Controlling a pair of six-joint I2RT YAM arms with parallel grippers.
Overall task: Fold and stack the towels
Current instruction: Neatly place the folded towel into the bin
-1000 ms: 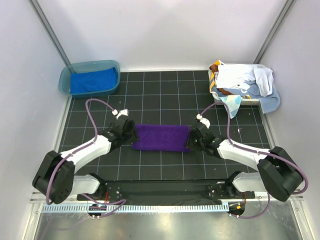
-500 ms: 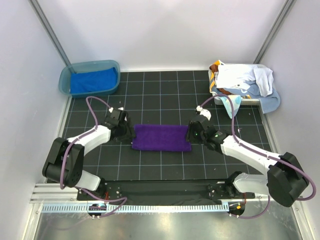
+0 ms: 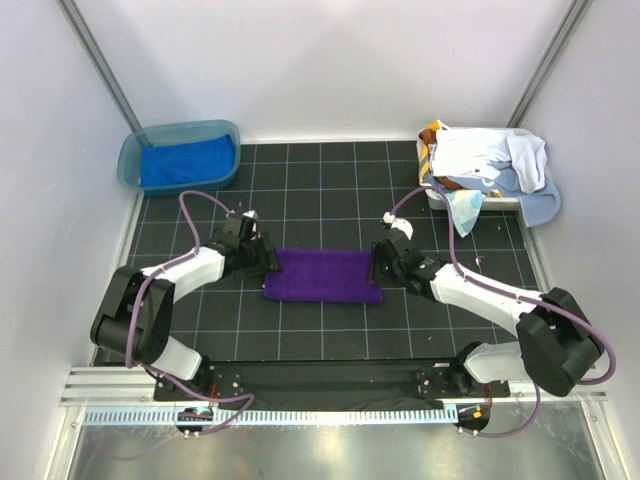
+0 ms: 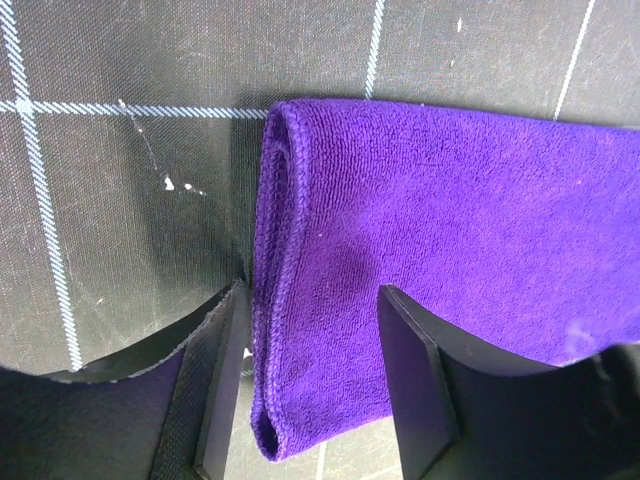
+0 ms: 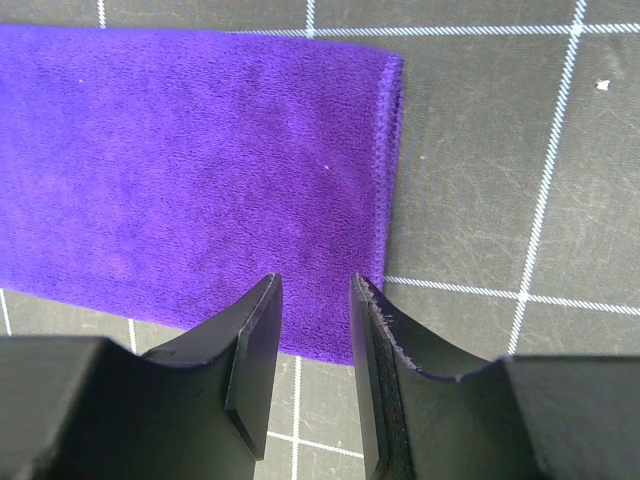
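Though left fingers and right fingers stand parted over ends of the purple towel, they leave its near corners in view.

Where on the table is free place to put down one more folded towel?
Free: the mat between the teal tub and the white basket, behind the purple towel; also the near strip in front of it. Crowded: both towel ends, where the left gripper and right gripper stand.

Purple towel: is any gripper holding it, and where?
Nothing is held. Left gripper, jaws open, straddles the purple towel at its left end; right gripper hovers open over the other.
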